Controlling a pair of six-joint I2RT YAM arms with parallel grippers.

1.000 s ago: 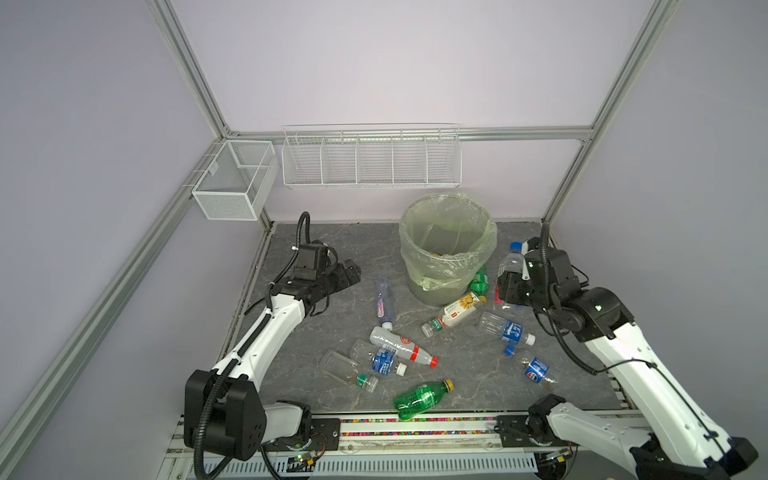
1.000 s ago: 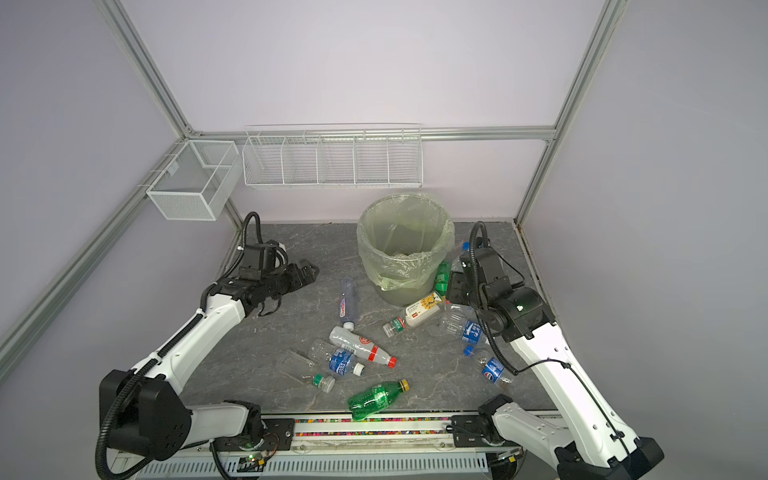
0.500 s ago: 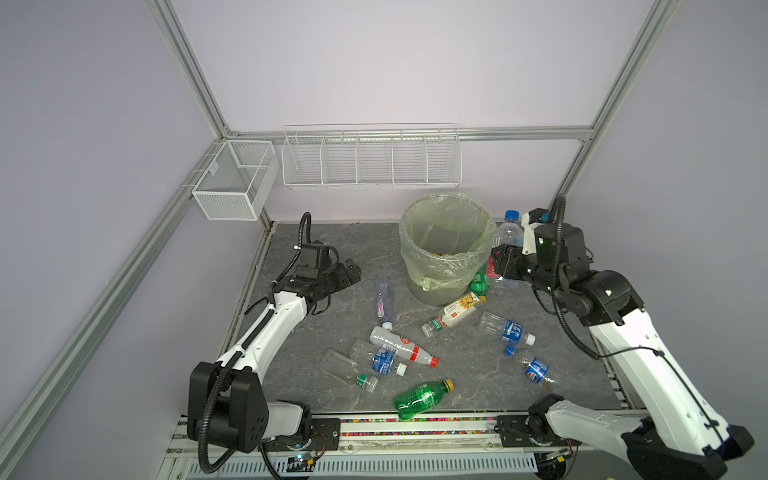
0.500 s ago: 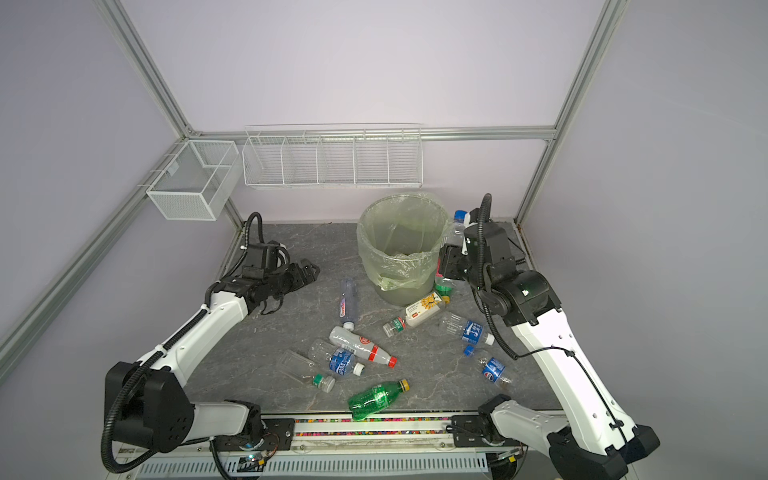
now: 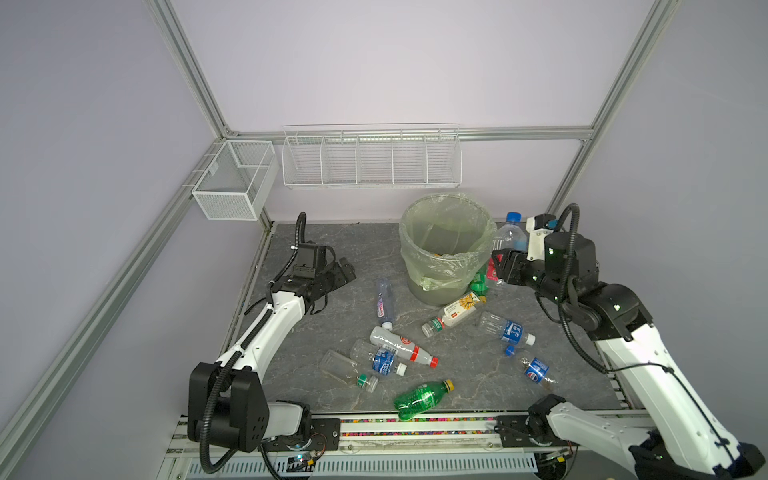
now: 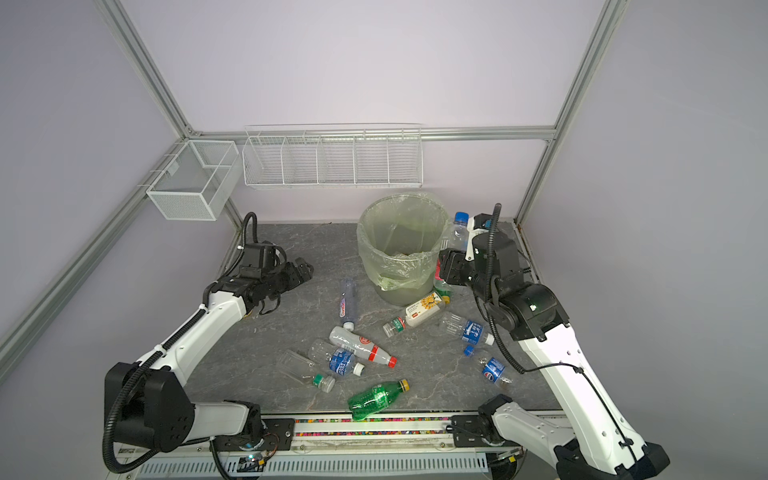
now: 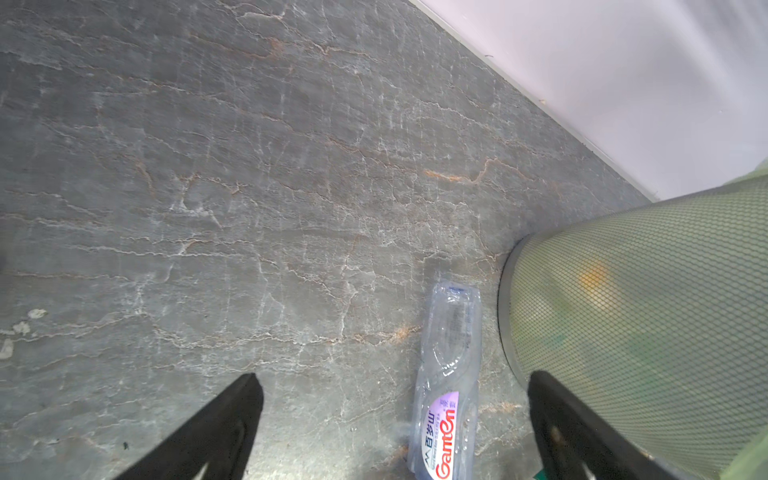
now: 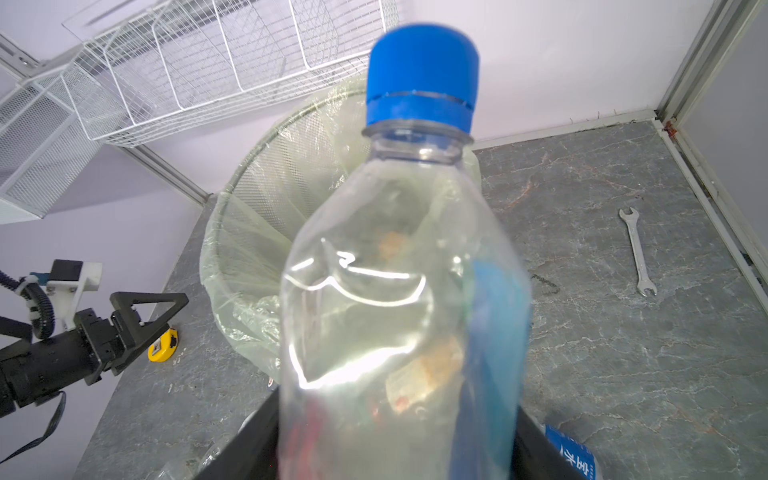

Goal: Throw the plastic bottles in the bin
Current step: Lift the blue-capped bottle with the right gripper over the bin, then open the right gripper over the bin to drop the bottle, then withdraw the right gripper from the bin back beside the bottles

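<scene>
The right gripper [image 5: 505,261] is half shut around a clear bottle [image 5: 509,235], blue cap up, so it will not slip. It holds the bottle high, just right of the bin [image 5: 415,249], ready to drop it in, I think. A second ago the bottle was lower down. The left gripper [image 5: 344,272] is wide open and holds nothing. It waits low on the left and has hardly moved. On the table [image 5: 465,374] lie other bottles [image 5: 422,398].
</scene>
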